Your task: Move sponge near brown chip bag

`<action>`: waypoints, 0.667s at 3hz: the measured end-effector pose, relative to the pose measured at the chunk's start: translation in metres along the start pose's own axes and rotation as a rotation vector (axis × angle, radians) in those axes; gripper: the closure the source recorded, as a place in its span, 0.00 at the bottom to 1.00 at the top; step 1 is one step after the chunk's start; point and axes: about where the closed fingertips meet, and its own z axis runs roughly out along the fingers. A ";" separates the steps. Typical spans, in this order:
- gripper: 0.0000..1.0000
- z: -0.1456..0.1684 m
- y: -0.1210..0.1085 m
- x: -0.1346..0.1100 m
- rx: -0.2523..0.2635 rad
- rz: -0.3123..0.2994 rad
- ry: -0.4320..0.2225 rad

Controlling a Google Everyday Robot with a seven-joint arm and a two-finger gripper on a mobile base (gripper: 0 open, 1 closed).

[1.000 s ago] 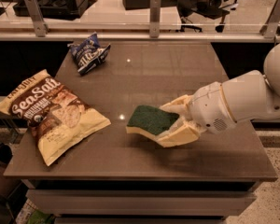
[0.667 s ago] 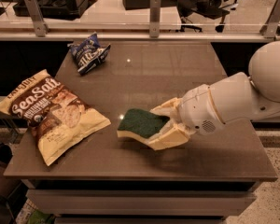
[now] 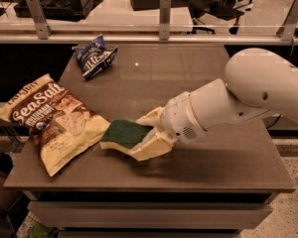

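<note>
Pincer (image 3: pixel 143 135) over table (image 3: pixel 213 167), grasping sponge (image 3: pixel 121 132); sponge edge just beside brown chip bag (image 3: pixel 54 120)

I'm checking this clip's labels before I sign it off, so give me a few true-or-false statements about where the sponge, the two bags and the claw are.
1. The claw is shut on the wavy-edged, green-topped yellow foam sponge. True.
2. The sponge sits beside the small crumpled blue and white snack bag. False: that bag lies at the far side of the dark table, while the sponge is close by the large brown and cream "Sea Salt" chip bag.
3. The chip bag overhangs the table's edge. True.
4. The white arm reaches in from the picture's left. False: it comes in from the picture's right.
</note>
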 end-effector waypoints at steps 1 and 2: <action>1.00 0.018 0.001 -0.010 -0.011 -0.016 0.012; 0.81 0.019 0.003 -0.011 -0.012 -0.021 0.013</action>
